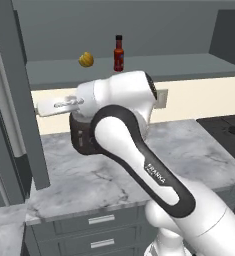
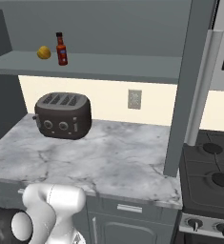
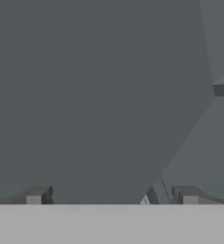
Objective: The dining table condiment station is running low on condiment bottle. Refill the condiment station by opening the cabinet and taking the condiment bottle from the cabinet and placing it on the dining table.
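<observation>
The white arm (image 1: pixel 139 165) rises from the base, bends at a dark-trimmed elbow and reaches up and to the robot's left. In the hand view the gripper (image 3: pixel 111 196) stands wide open, its two dark fingertips (image 3: pixel 36 194) far apart with nothing between them.

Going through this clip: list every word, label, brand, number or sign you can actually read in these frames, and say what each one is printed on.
"FRANKA" — small white letters on the dark band of the robot arm, left base view.
Label on the condiment bottle: a blue patch, too small to read.
Toaster knobs and front: no readable marks.
Wall outlet: no text.
Stove knobs: no readable markings.
</observation>
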